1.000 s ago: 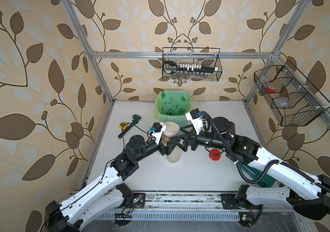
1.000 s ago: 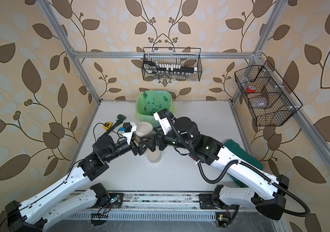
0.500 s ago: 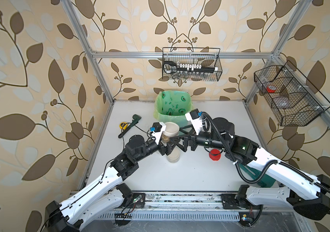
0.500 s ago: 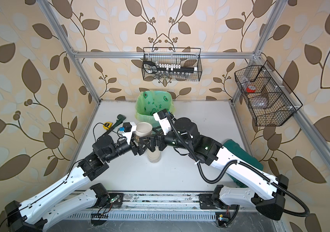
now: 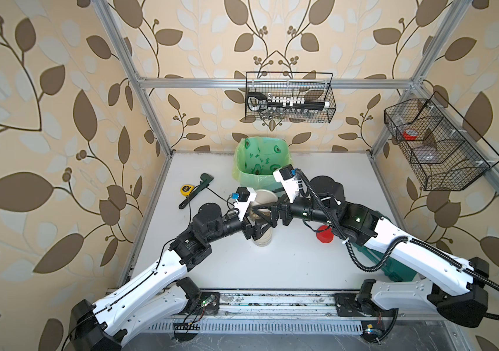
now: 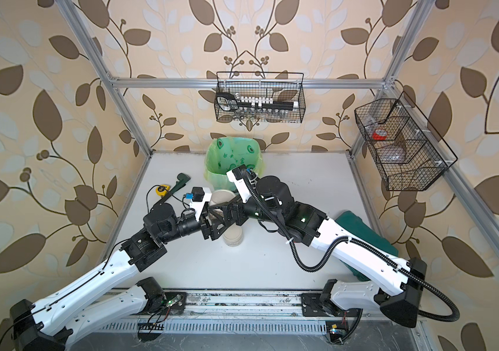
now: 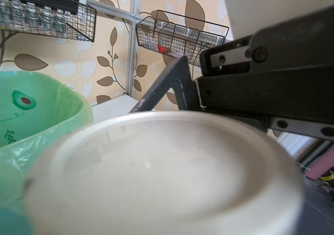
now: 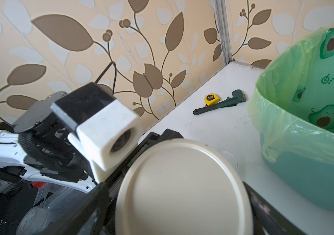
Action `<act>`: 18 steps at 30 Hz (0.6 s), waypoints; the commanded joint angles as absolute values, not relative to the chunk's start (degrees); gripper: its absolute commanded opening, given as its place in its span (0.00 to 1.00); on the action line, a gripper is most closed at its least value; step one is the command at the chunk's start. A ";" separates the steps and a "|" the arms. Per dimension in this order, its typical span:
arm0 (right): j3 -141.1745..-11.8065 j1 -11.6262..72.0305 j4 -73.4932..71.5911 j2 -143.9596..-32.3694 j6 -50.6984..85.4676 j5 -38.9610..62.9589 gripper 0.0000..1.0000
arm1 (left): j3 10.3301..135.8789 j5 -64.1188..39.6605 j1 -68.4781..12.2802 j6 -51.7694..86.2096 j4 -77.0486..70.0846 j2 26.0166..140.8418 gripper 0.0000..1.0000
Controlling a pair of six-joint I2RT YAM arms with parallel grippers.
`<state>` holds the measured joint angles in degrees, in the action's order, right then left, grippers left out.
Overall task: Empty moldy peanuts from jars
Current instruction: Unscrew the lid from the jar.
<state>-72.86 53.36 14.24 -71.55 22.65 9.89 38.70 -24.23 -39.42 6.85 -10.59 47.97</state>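
A short glass jar with a flat beige lid (image 5: 265, 199) (image 6: 222, 197) is held in my left gripper, in front of the bin. My left gripper (image 5: 259, 226) (image 6: 216, 226) is shut on its glass body; in the left wrist view the lid (image 7: 162, 173) hides those jaws. My right gripper (image 5: 268, 212) (image 8: 176, 189) is open around the lid (image 8: 182, 203). The peanuts show only as a tan-brown patch through the glass (image 5: 255, 215). A second short jar (image 5: 262, 240) (image 6: 233, 237) stands on the table just in front. A red lid (image 5: 324, 238) peeks out beside my right arm.
The mint-green bin with green liner (image 5: 260, 179) (image 8: 304, 162) stands open behind the jars. A yellow tape measure (image 5: 186, 189) and a green wrench (image 5: 198, 190) lie at the back left. Wire baskets (image 5: 289, 97) (image 5: 436, 146) hang on the walls. A dark green object (image 5: 394, 267) lies under my right arm.
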 commanded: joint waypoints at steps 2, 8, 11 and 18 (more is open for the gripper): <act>-76.02 54.09 12.34 -72.03 20.89 12.02 0.96 | 42.00 -26.76 -39.64 8.17 -15.03 47.55 0.26; -75.57 53.88 12.10 -71.58 20.92 11.54 0.88 | 41.31 -26.30 -39.66 8.30 -14.59 46.52 0.26; -75.21 53.79 12.26 -71.21 20.83 11.34 0.79 | 41.31 -26.24 -39.70 8.35 -14.59 46.21 0.26; -75.64 50.93 13.51 -69.05 20.66 16.05 0.61 | 41.82 -29.55 -39.64 9.41 -13.79 46.47 0.26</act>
<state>-73.25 52.36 14.13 -71.53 21.37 11.46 38.72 -26.72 -39.42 8.05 -10.81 47.16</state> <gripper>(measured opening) 0.783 0.822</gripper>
